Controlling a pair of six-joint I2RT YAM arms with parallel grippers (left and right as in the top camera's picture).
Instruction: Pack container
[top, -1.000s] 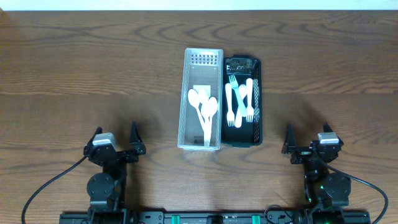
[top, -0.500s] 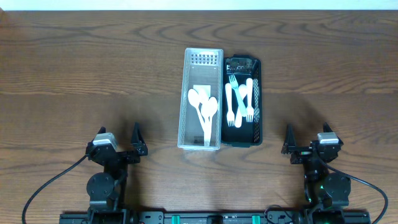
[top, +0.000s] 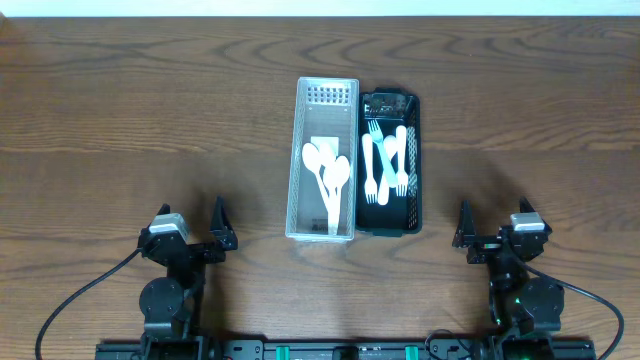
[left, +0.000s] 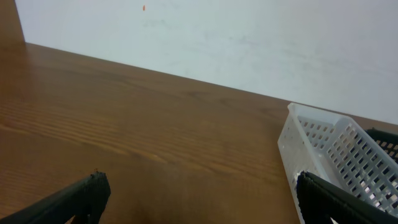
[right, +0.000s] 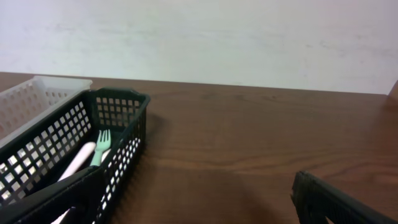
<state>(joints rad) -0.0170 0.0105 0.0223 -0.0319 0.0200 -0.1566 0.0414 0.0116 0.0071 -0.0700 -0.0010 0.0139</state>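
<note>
left tool (top: 188, 208) and right tool (top: 494, 210) both wide open, empty, at near edge of surface. white basket (top: 300, 150) with spoons (top: 328, 175) touches black basket (top: 414, 150) with forks (top: 385, 165), mid-surface. nothing loose, so likely packed; otherwise next move is a forward reach.

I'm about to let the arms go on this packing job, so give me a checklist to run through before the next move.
1. Left gripper open, holding nothing: ok.
2. Right gripper open, holding nothing: ok.
3. Spoons lying inside the white basket: ok.
4. Forks lying inside the black basket: ok.
5. Both baskets upright, side by side: ok.
6. Whether more cutlery is still to be packed: cannot tell.
</note>
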